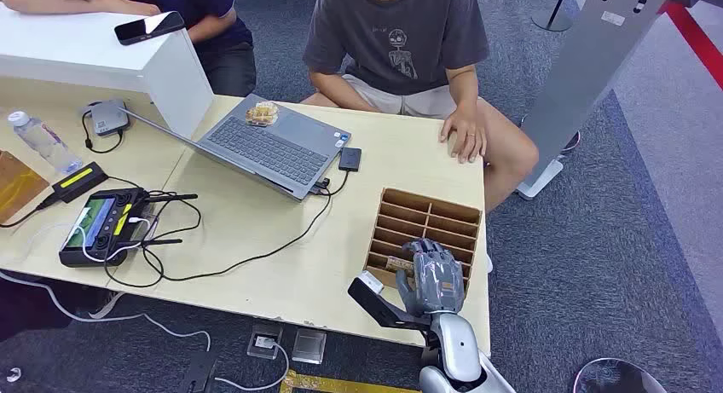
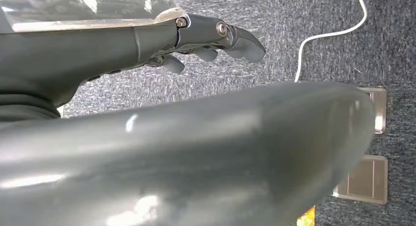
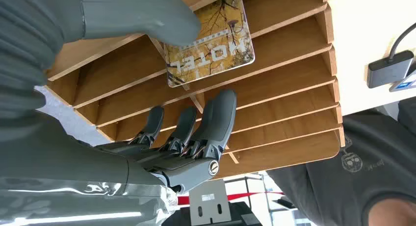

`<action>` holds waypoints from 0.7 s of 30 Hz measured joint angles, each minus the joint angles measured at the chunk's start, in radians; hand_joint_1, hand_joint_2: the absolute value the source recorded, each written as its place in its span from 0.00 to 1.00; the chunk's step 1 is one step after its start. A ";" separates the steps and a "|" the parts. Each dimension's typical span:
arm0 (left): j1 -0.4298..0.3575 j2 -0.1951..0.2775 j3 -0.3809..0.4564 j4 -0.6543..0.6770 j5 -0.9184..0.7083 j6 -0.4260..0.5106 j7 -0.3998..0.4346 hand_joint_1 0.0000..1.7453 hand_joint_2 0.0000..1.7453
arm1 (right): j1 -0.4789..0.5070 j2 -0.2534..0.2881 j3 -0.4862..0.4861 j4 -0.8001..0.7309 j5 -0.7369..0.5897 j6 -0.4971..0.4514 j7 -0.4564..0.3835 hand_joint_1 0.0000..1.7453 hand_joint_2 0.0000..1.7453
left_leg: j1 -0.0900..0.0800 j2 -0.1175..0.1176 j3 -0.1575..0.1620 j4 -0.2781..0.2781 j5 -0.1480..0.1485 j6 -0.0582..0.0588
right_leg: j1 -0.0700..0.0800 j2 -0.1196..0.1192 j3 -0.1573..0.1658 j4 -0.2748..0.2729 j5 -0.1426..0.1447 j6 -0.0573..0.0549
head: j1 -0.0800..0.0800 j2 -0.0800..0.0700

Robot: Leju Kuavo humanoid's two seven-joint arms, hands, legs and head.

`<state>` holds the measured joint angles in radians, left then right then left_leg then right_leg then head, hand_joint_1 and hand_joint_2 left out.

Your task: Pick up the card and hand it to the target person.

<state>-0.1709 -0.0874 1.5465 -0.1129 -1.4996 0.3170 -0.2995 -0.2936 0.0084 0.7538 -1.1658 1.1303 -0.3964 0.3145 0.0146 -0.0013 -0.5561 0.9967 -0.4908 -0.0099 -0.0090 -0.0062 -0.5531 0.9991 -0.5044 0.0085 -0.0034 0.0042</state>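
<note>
Fingers [image 3: 216, 123] of my right hand [image 1: 433, 278] are hovering spread and empty over the wooden rack [image 1: 460, 212], thumb edging the hotel card [image 3: 211, 42] standing in its slot, so I am risking a slip against the divider.

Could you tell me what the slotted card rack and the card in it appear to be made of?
The rack looks like thin unpainted plywood or fibreboard: matt brown faces, paler cut edges. The card seems glossy printed plastic or coated paperboard: a photo print reading HOTEL, rounded corners, slight sheen. Which one I cannot tell.
</note>
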 joint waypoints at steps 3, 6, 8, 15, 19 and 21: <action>0.000 0.000 0.000 0.000 -0.001 0.000 -0.001 0.00 0.00 | 0.000 0.000 0.000 0.000 0.001 0.000 0.000 0.46 1.00 | 0.000 0.000 0.000 0.000 0.000 0.000 | 0.000 0.000 0.000 0.000 0.000 0.000 | 0.000 0.000; 0.000 0.000 0.000 0.000 -0.005 -0.002 -0.006 0.00 0.00 | 0.000 0.000 0.000 0.002 0.015 0.000 0.009 0.46 1.00 | 0.000 0.000 0.000 0.000 0.000 0.000 | 0.000 0.000 0.000 0.000 0.000 0.000 | 0.000 0.000; 0.000 0.000 0.000 0.000 -0.008 -0.003 -0.012 0.00 0.00 | 0.000 -0.001 0.001 0.002 0.027 0.001 0.017 0.46 1.00 | 0.000 0.000 0.000 0.000 0.000 0.000 | 0.000 0.000 0.000 0.000 0.000 0.000 | 0.000 0.000; 0.000 0.000 0.000 0.000 -0.017 -0.005 -0.016 0.00 0.00 | 0.000 -0.003 0.001 0.003 0.070 0.020 0.030 0.47 1.00 | 0.000 0.000 0.000 0.000 0.000 0.000 | 0.000 0.000 0.000 0.000 0.000 0.000 | 0.000 0.000; 0.000 0.000 0.000 0.000 -0.017 -0.005 -0.015 0.00 0.00 | 0.000 -0.005 0.002 0.006 0.093 0.023 0.032 0.47 1.00 | 0.000 0.000 0.000 0.000 0.000 0.000 | 0.000 0.000 0.000 0.000 0.000 0.000 | 0.000 0.000; 0.000 0.000 0.000 0.000 -0.017 -0.005 -0.013 0.00 0.00 | 0.000 -0.005 0.002 0.009 0.107 0.027 0.033 0.48 1.00 | 0.000 0.000 0.000 0.000 0.000 0.000 | 0.000 0.000 0.000 0.000 0.000 0.000 | 0.000 0.000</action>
<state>-0.1709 -0.0870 1.5465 -0.1129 -1.5167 0.3120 -0.3121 -0.2936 0.0034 0.7560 -1.1569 1.2372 -0.3696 0.3477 0.0146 -0.0013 -0.5562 0.9968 -0.4908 -0.0099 -0.0090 -0.0062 -0.5533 0.9991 -0.5044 0.0085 -0.0035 0.0042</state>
